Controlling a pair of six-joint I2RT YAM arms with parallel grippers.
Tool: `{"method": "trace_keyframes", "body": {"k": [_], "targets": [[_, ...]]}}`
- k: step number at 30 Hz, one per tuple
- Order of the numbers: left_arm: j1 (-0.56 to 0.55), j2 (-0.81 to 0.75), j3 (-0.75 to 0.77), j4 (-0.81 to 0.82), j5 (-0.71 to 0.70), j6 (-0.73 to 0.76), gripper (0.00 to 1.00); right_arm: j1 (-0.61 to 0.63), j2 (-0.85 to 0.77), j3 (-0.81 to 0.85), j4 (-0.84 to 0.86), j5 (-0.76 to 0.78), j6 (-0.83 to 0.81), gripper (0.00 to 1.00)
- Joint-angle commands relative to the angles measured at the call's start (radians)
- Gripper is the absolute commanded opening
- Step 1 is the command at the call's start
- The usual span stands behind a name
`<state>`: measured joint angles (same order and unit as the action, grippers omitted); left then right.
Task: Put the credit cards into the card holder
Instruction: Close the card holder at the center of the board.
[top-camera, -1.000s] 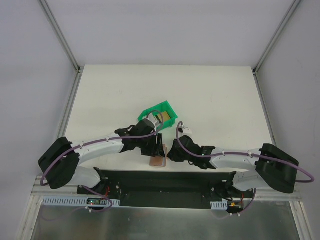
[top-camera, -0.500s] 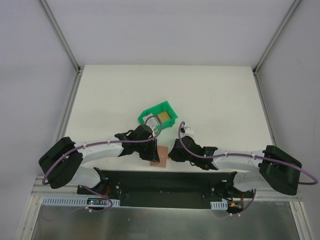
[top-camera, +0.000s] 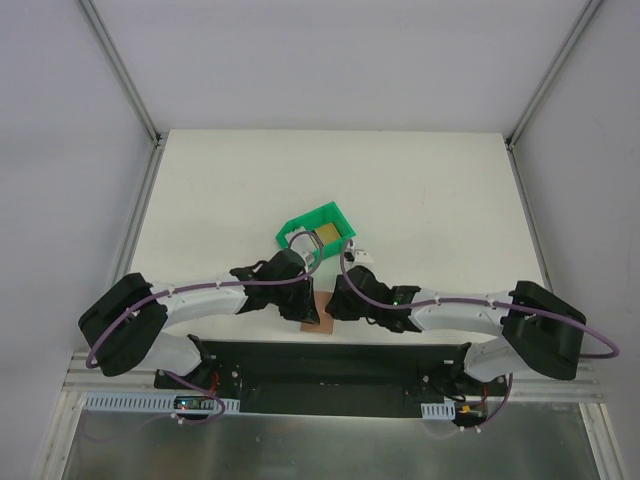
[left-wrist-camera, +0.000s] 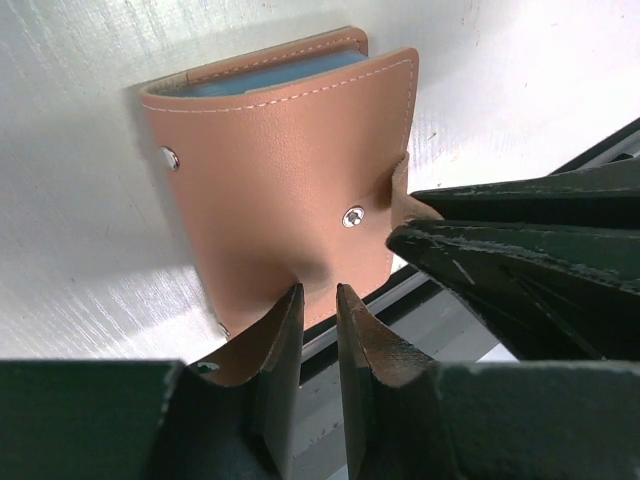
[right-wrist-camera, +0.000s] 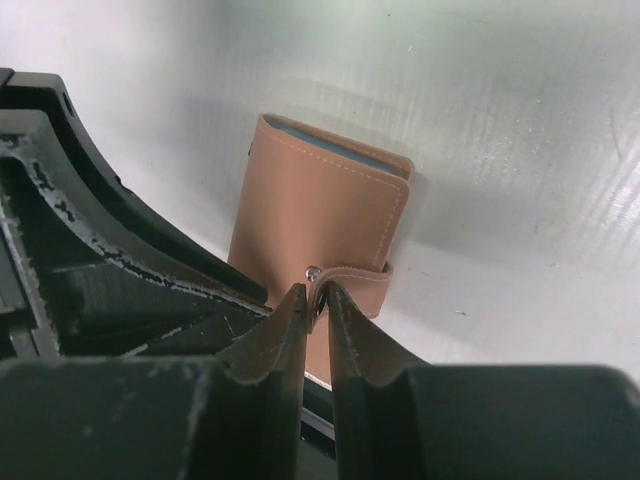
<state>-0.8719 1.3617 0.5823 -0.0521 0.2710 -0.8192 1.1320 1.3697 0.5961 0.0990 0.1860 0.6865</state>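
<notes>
The wallet (top-camera: 317, 308) lies folded at the table's near edge. My left gripper (left-wrist-camera: 317, 305) is clenched on its near rim. The right gripper (right-wrist-camera: 314, 295) brackets the snap tab (right-wrist-camera: 352, 285), and I can't tell if it's holding. A hard tug could drag the wallet overboard, or the tab could slip free.

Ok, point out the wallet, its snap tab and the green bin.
wallet (left-wrist-camera: 290, 170), left wrist view, front cover.
tab (right-wrist-camera: 360, 286), right wrist view, strap middle.
bin (top-camera: 305, 217), top view, far rim.
</notes>
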Motion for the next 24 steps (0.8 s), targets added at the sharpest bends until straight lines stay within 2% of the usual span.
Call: {"method": "trace_keyframes", "body": {"k": [1, 4, 8, 11, 19, 24], "targets": [[-0.015, 0.024, -0.025, -0.009, -0.064, -0.003, 0.20, 0.006, 0.058, 0.080, -0.025, -0.031, -0.008, 0.17], [-0.013, 0.008, -0.029, -0.009, -0.072, -0.001, 0.22, 0.006, 0.104, 0.093, -0.022, -0.060, -0.001, 0.19], [-0.013, -0.026, -0.045, -0.009, -0.095, 0.003, 0.27, 0.008, 0.092, 0.084, -0.021, -0.060, -0.005, 0.39], [-0.013, -0.058, -0.056, -0.017, -0.113, 0.003, 0.27, -0.001, 0.042, 0.068, -0.019, -0.049, -0.018, 0.47], [-0.015, -0.182, -0.044, -0.074, -0.187, 0.034, 0.35, -0.006, -0.142, 0.034, -0.022, -0.034, -0.091, 0.48], [-0.012, -0.219, -0.024, -0.114, -0.242, 0.066, 0.47, -0.009, -0.244, -0.021, -0.042, 0.029, -0.091, 0.43]]}}
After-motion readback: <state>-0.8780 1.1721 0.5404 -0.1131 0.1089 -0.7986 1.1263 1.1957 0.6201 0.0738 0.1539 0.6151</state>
